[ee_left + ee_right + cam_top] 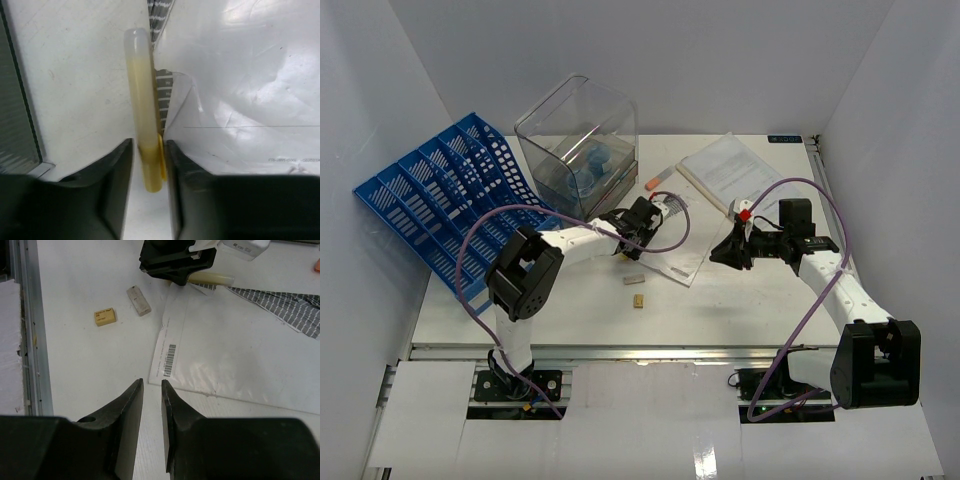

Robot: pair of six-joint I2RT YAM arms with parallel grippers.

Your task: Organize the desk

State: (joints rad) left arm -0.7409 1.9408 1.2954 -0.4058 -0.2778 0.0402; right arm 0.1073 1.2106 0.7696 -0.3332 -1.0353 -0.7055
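Right, top view, near to far. Desk (720, 310): white, rail-framed, fills mid view from 6 o'clock to 12, carries all else. At 6, just front of centre: yellow block (105, 316) and grey block (138, 300), near each other, not touching. At 3: R gripper (152, 382), hangs over bare desk by edge of clear sleeve (225, 350) w/ barcode label; jaws a slim gap apart, nothing btwn. About centre: L gripper (150, 145), straddles yellowish tube (142, 90) lying on desk, one finger close each side; can't tell if squeezing or just beside. Lies w/ far end at sleeve's edge. Farther, at 12: small orange item (651, 183). At 1: paper stack (725, 170). At 11: clear bin (580, 130) w/ blue things (588, 165) inside. At 10, far L: blue file rack (445, 195), tilted, at desk's L edge.
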